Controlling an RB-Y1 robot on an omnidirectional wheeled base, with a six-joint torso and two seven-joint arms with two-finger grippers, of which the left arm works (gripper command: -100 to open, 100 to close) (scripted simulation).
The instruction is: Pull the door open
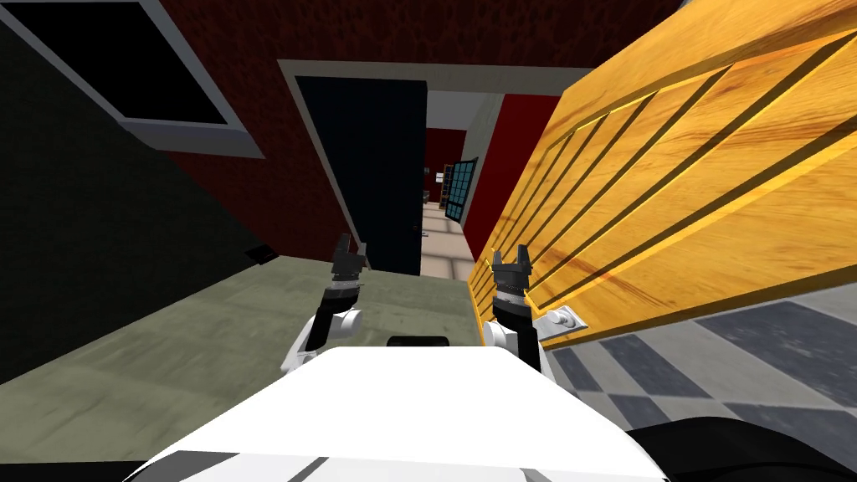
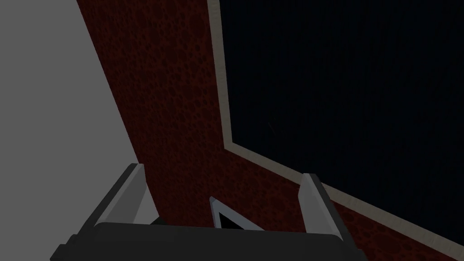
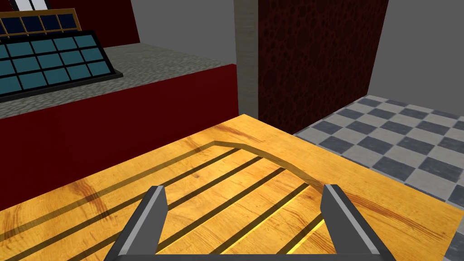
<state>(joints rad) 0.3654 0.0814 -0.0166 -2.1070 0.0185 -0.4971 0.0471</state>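
Note:
A yellow wooden door with dark grooved panels stands at my right, its face slanting across the head view. A small pale handle plate sits on its lower edge, close beside my right forearm. My right gripper is open and hovers right by the door's face, past the handle plate. In the right wrist view the door spreads under the open right gripper, with nothing between the fingers. My left gripper is raised at the left of my chest, open and empty.
Ahead is a dark red wall with a pale-framed doorway and a dark door leaf; a lit passage runs beyond it. Grey-green floor lies at my left, checkered tiles at my right.

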